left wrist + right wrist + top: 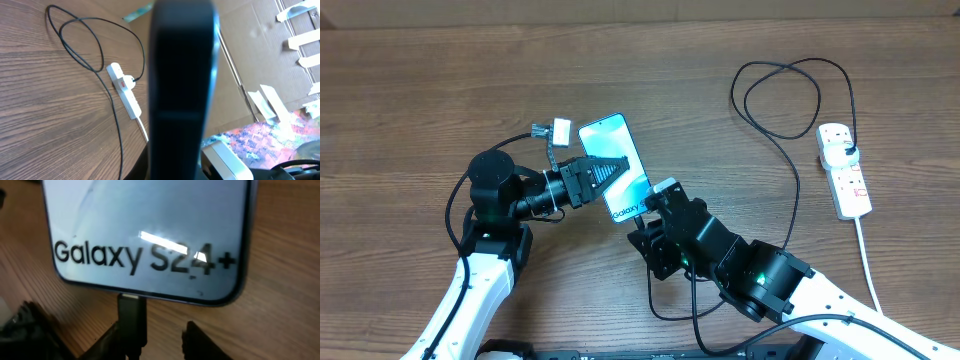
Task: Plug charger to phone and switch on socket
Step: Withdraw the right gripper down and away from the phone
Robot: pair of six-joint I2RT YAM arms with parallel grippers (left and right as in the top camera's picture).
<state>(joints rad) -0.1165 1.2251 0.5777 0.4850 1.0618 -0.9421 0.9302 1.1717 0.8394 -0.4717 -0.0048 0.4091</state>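
Observation:
The phone is held tilted above mid-table, its light blue screen reading "Galaxy S24+". My left gripper is shut on the phone across its front and back. In the left wrist view the phone's dark edge fills the middle. The charger's small black plug tip sits against the middle of the phone's bottom edge. My right gripper is open around it, the tip beside its left finger. The black cable loops back to a white plug in the white socket, also seen in the left wrist view.
The socket's white cord runs toward the front right edge. The cable's loop lies at the back right. A small white connector sits just behind the left gripper. Cardboard stands beyond the table's edge.

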